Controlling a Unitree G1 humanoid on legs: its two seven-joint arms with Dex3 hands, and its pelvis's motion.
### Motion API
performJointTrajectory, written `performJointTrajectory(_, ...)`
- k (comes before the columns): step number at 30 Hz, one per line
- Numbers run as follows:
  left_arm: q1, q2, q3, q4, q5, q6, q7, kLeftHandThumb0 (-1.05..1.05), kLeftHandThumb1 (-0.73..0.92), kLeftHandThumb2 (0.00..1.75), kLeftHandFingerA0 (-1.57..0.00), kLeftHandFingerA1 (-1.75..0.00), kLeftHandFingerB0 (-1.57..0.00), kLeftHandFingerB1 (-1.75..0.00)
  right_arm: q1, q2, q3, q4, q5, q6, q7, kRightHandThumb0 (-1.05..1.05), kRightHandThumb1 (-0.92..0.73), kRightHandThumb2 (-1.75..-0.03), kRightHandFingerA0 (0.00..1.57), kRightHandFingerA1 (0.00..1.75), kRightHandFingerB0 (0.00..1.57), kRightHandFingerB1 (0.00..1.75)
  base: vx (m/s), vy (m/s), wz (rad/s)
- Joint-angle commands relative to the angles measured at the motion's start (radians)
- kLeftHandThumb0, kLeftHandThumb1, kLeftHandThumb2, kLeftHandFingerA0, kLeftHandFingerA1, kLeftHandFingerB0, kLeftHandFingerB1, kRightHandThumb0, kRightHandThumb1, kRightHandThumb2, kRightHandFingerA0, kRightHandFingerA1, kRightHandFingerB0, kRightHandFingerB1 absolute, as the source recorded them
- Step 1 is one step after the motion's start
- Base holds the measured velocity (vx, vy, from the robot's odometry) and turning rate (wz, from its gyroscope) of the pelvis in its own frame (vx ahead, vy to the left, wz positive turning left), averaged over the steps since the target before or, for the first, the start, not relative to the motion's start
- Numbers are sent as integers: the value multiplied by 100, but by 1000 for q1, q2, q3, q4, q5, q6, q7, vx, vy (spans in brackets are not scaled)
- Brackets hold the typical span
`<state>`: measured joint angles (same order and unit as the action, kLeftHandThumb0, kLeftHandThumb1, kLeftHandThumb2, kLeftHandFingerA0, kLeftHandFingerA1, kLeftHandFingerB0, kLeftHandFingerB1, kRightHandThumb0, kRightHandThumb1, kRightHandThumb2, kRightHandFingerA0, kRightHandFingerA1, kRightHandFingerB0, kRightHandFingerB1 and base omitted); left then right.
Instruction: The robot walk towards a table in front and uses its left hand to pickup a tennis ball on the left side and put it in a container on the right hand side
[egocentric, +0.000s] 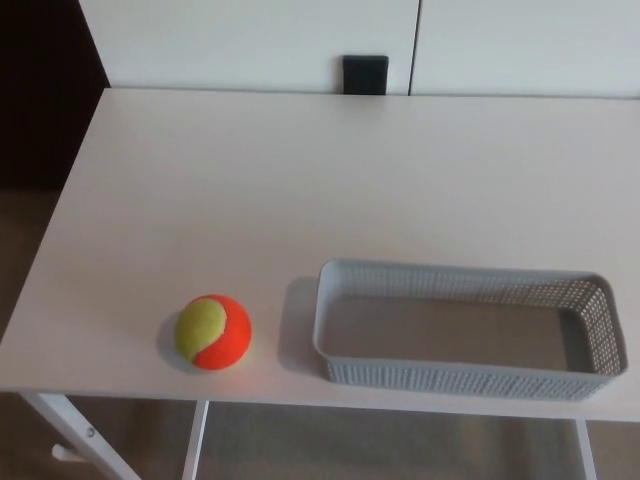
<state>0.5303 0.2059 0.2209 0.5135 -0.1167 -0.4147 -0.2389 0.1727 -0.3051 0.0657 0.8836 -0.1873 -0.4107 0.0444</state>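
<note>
Far left of the basket (460, 378), beyond the edge of the table (300, 180), we see a dark strip (40, 100). Lower down, a white leg (72, 427) slants under the tabletop. Next comes the ball (212, 332), half yellow-green and half orange. It rests on the table left of the basket, near it but not touching, close to the front edge. Behind the basket and a little to its left, at the table's far edge, a small black block (365, 74) stands against white panels (250, 40). The basket itself is grey, meshed, long and shallow. It lies lengthwise along the front edge on the right half of the table, its floor showing bare. Neither the left hand nor the right hand shows in this view, so we cannot tell whether they are released or clenched. The ball lies on the table, outside the basket.
</note>
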Motion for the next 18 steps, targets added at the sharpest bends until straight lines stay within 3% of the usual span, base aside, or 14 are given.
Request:
performJointTrajectory(1,235,115,59,-456,-382,-45,-397,-36,47,55,-25,-31,-14,-27,-33,-1,-10,-4,13,35,12,16,-64,-58,43,55,30,45,0,0,0)
performJointTrajectory(4,282,140,64,-573,-418,-50,-424,-36,47,55,-25,-31,-14,-27,-36,2,-11,3,16,32,13,16,-64,-58,43,55,30,45,0,0,0)
performJointTrajectory(5,322,170,102,-783,-484,-59,-389,-49,36,65,-19,-40,-8,-34,-38,5,-10,5,15,34,10,14,-65,-58,42,55,30,45,0,0,0)
performJointTrajectory(6,370,208,148,-1040,-567,-75,-345,-49,36,65,-19,-40,-8,-34,-39,9,-9,8,14,36,7,14,-65,-58,42,55,30,45,0,0,0)
performJointTrajectory(8,383,212,162,-1099,-587,-68,-339,-49,36,65,-19,-40,-8,-34,-40,9,-9,9,14,36,6,14,-65,-58,42,55,30,45,0,0,0)
performJointTrajectory(9,344,224,186,-1148,-601,-65,-302,-43,46,55,-21,-35,-11,-26,-31,9,-8,7,10,43,0,13,-65,-58,40,53,31,44,0,0,0)
performJointTrajectory(10,295,240,215,-1207,-618,-62,-255,-43,46,55,-21,-35,-11,-26,-21,10,-6,4,4,50,-8,13,-65,-58,40,53,31,44,0,0,0)
performJointTrajectory(11,219,270,234,-1228,-616,-47,-221,-40,46,54,-22,-36,-13,-26,-20,12,-8,5,8,55,-5,12,-46,-87,33,60,24,54,0,0,0)
performJointTrajectory(13,152,290,242,-1239,-603,-20,-194,-39,47,55,-23,-37,-14,-26,-20,11,-6,-4,7,64,0,11,-47,-87,33,59,24,54,0,0,0)
performJointTrajectory(17,92,301,244,-1245,-582,24,-168,-40,47,55,-23,-39,-13,-26,-17,10,-4,-13,6,65,2,11,-46,-87,32,59,24,54,0,0,0)
performJointTrajectory(18,30,303,220,-1229,-526,78,-135,-40,49,56,-21,-39,-11,-26,-16,7,-2,-14,1,63,2,13,-65,-58,41,53,32,45,0,0,0)
